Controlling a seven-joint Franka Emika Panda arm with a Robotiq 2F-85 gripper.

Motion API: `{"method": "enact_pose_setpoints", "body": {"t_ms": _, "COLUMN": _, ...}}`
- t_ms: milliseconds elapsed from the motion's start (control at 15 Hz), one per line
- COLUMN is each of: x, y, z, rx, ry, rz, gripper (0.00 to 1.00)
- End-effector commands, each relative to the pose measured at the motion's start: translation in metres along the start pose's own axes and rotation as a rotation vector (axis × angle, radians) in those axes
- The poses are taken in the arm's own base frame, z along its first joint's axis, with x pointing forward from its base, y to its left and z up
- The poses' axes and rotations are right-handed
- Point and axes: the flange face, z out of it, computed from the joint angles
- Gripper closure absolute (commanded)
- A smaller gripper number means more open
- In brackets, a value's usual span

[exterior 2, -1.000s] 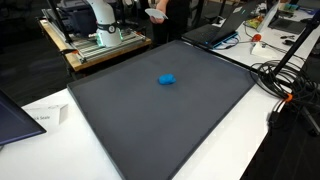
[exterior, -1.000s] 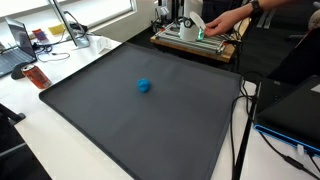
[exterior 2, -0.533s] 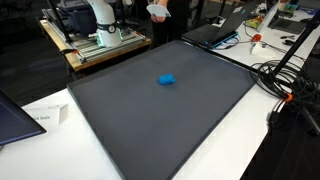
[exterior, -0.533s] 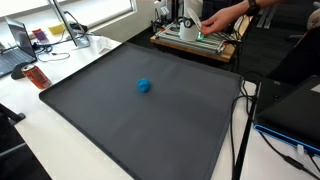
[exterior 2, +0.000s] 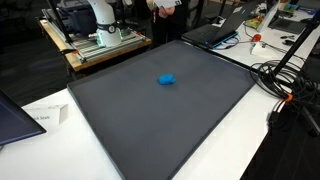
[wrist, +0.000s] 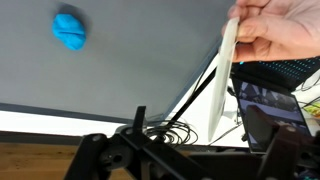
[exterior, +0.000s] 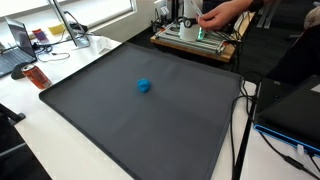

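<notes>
Gripper (wrist: 190,160) is sitting at the far end of the table, fingers standing wide with the edge of a white dish between them. Blue lump (exterior: 144,86) is lying alone on the dark grey mat (exterior: 150,135), a little beyond its middle. It is small, rounded, crumpled-looking and bright blue. A person's hand (wrist: 280,28) is holding the thin white dish (wrist: 226,75) edge-on near the gripper, well apart from the lump.
</notes>
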Motion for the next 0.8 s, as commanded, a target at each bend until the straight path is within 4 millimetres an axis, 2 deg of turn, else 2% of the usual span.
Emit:
{"method": "enact_pose_setpoints", "body": {"t_ms": 0, "x": -0.0091, "y": -0.0041, "z": -0.005, "rx": 0.091, "ry": 0.01, "rz": -0.067, "gripper": 0.03}}
{"method": "enact_pose_setpoints", "body": {"t_ms": 133, "x": -0.0108, "y": -0.0041, "z": -0.0047, "rx": 0.111, "ry": -0.001, "rz": -0.088, "gripper": 0.01}}
{"method": "enact_pose_setpoints", "body": {"t_ms": 200, "x": -0.0117, "y": -0.0039, "z": -0.0046, "rx": 0.118, "ry": -0.007, "rz": -0.097, "gripper": 0.06}}
{"method": "enact_pose_setpoints", "body": {"t_ms": 267, "x": -0.0127, "y": -0.0038, "z": -0.0051, "rx": 0.123, "ry": -0.011, "rz": -0.104, "gripper": 0.26}}
{"method": "enact_pose_setpoints", "body": {"t_ms": 333, "x": -0.0133, "y": -0.0034, "z": -0.0053, "rx": 0.129, "ry": -0.014, "rz": -0.11, "gripper": 0.31}}
{"method": "enact_pose_setpoints", "body": {"t_ms": 733, "x": -0.0153, "y": -0.0036, "z": -0.0051, "rx": 0.141, "ry": -0.02, "rz": -0.13, "gripper": 0.75}}
